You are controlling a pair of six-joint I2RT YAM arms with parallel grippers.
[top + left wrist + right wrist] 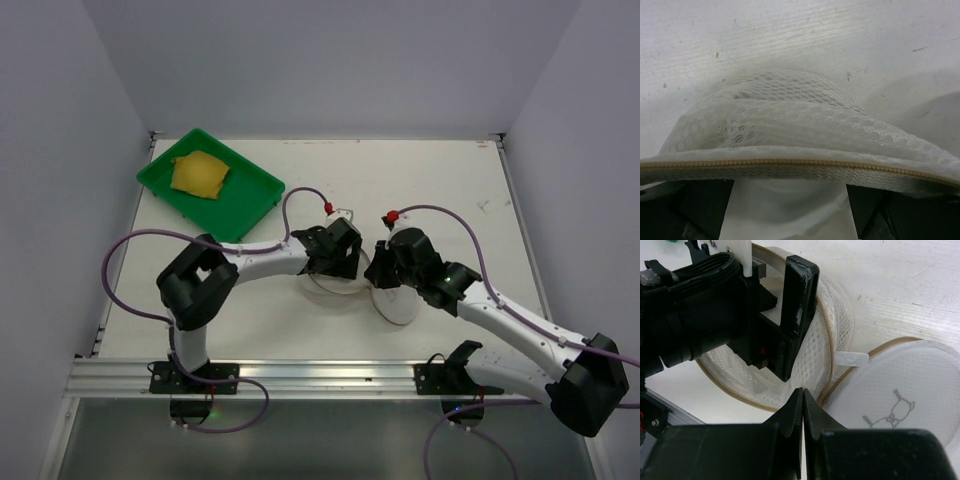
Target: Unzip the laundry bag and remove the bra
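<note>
The laundry bag (pixel 340 283) lies at mid-table, its round lid (pixel 912 385) with a small black mark flipped open to the right. My left gripper (pixel 790 212) is open and reaches inside the bag's tan-zippered rim (pixel 790 162), white mesh between its fingers (pixel 700 210). Both left fingers reach down into the bag's mouth. My right gripper (pixel 803 392) is shut, its tips pinching the mesh wall (pixel 815 355) at the near rim. A mustard-yellow cloth (pixel 200 175) lies in the green tray (pixel 250 200) at the back left. A lacy white layer (pixel 740 130) shows through the mesh; what it is I cannot tell.
The two wrists sit close together over the bag (pixel 365 262). Purple cables (pixel 300 195) loop above each arm. White walls close the table in on three sides, and a metal rail (pixel 320 375) runs along the near edge.
</note>
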